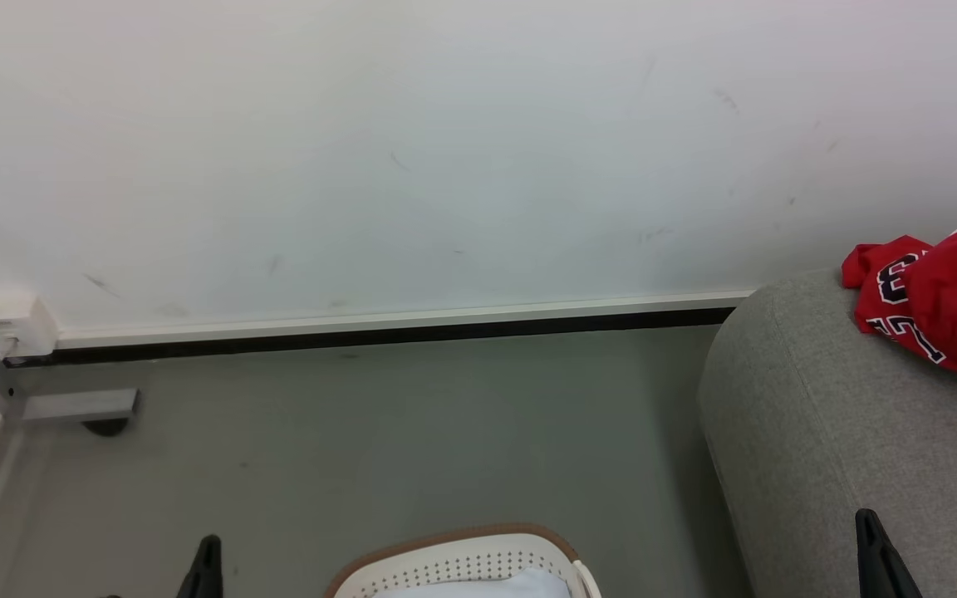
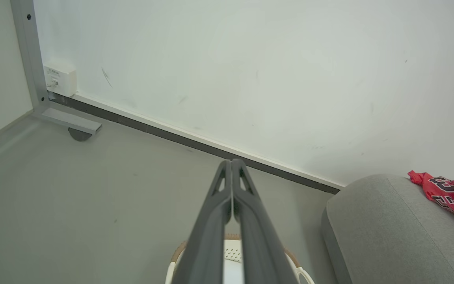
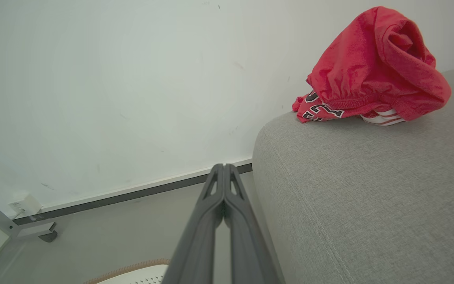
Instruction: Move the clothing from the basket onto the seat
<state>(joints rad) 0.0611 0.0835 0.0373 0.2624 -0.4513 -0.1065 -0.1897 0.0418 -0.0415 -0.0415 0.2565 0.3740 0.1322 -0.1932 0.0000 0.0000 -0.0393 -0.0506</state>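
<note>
Clothing [image 3: 373, 67]: red heap on the seat [image 3: 353, 189], ahead and right of my right gripper [image 3: 224, 166], the nearer one. It and the left gripper [image 2: 231, 162]: fingers pressed together, empty. Basket [image 1: 453, 558] low between them, something pale [image 1: 487, 585] inside, which I can't identify.

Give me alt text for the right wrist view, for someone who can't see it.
Bright red clothing lies heaped on a light-grey seat at the right. The right gripper rises from the bottom edge, shut and empty, before a white wall; the rim of the basket peeks in below.
</note>
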